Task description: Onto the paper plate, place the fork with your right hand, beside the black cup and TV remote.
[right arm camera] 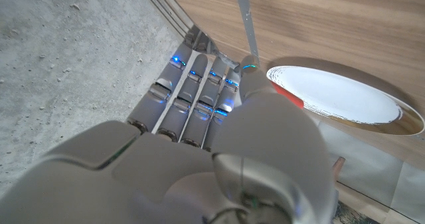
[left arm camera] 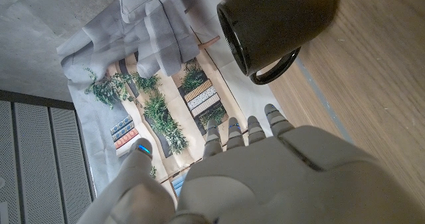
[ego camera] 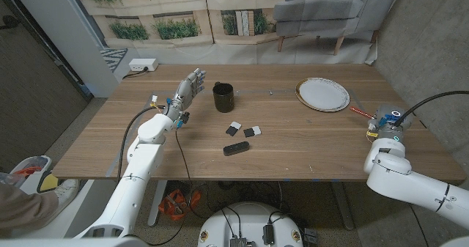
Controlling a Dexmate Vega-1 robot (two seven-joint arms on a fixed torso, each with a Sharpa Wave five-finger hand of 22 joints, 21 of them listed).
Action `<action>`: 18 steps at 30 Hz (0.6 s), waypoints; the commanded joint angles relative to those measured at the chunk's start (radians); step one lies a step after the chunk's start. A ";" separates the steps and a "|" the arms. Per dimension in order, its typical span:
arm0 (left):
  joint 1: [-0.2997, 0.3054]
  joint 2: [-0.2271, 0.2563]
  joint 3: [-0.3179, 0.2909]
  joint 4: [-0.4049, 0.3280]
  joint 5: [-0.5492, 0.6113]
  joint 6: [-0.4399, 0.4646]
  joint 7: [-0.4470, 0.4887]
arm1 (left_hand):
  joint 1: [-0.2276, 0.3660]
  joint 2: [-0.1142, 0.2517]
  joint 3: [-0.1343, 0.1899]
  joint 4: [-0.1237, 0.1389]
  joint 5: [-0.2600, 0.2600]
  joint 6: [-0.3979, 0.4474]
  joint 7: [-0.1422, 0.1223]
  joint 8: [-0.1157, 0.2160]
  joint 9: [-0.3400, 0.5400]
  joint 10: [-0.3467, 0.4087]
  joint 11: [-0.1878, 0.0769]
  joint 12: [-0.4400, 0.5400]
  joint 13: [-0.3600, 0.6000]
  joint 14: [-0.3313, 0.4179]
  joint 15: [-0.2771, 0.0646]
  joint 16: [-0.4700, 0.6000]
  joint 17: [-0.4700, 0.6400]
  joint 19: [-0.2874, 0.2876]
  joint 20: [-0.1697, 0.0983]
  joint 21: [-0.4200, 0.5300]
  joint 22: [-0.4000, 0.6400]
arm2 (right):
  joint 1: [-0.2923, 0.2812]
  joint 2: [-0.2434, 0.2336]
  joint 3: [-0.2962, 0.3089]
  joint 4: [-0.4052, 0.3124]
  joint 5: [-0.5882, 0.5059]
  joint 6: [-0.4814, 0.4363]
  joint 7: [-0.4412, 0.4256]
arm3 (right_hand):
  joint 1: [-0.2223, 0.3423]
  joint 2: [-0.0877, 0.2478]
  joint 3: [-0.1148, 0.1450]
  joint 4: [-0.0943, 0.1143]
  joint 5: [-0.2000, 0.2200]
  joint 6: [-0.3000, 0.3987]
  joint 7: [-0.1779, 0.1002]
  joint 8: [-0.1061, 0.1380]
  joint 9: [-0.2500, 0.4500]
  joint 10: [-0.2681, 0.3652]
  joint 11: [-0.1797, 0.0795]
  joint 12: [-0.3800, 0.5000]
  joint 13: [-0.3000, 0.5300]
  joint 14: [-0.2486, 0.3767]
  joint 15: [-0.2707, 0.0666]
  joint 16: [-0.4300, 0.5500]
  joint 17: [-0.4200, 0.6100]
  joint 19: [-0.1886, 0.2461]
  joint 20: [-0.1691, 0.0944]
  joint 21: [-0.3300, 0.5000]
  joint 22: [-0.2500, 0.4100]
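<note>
My right hand (ego camera: 382, 122) grips the red-handled fork (ego camera: 359, 111), tines forward, near the table's right edge so I can reach the paper plate (ego camera: 323, 94) at 11 o'clock. My left hand (ego camera: 187, 88), fingers spread wide, waits beside the black cup (ego camera: 223, 97).

**Open lane on the right, clutter mid-desk**

Bare desk (ego camera: 308, 141) between right hand (ego camera: 382, 121) and plate (ego camera: 323, 94); nothing in the way on that short stretch. Plate face bare, near the far right corner. Right hand close to the desk's right edge. Mid-desk taken up by cup (ego camera: 223, 97), two small blocks (ego camera: 242, 130) and remote (ego camera: 236, 148), all well apart from the plate. Left hand (ego camera: 188, 88) raised just beside the cup, closing off that side. Wide bare wood along the near edge.
</note>
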 commanded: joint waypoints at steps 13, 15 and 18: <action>-0.015 0.009 0.005 -0.013 0.010 0.005 -0.002 | 0.003 0.009 -0.003 -0.002 -0.001 0.018 0.002 0.003 0.004 0.004 0.005 0.009 0.004 -0.009 0.002 0.006 0.002 -0.001 0.007 -0.002 0.003 | 0.026 -0.057 0.004 -0.014 -0.026 0.079 0.012 | 0.015 0.005 -0.001 0.011 0.005 0.021 -0.009 0.013 0.037 0.009 0.000 0.004 0.001 0.015 -0.143 -0.006 0.003 0.006 -0.001 0.010 0.005; -0.017 0.011 0.007 -0.017 0.010 0.011 -0.006 | 0.003 0.009 -0.003 -0.002 -0.001 0.017 0.003 0.003 0.004 0.004 0.006 0.009 0.004 -0.009 0.001 0.006 0.002 0.000 0.007 -0.002 0.003 | 0.027 -0.060 0.005 -0.013 -0.026 0.089 0.011 | 0.015 0.005 -0.001 0.011 0.005 0.021 -0.009 0.013 0.037 0.010 0.001 0.004 0.001 0.015 -0.142 -0.007 0.002 0.006 -0.001 0.010 0.005; -0.018 0.013 0.008 -0.024 0.012 0.016 -0.007 | 0.003 0.009 -0.003 -0.002 -0.001 0.017 0.004 0.003 0.004 0.004 0.005 0.009 0.004 -0.009 0.002 0.006 0.002 0.000 0.007 -0.002 0.003 | 0.035 -0.064 0.000 -0.010 -0.032 0.100 0.014 | 0.016 0.004 -0.002 0.011 0.005 0.022 -0.008 0.013 0.038 0.011 0.000 0.004 0.001 0.016 -0.142 -0.007 0.002 0.005 -0.001 0.011 0.005</action>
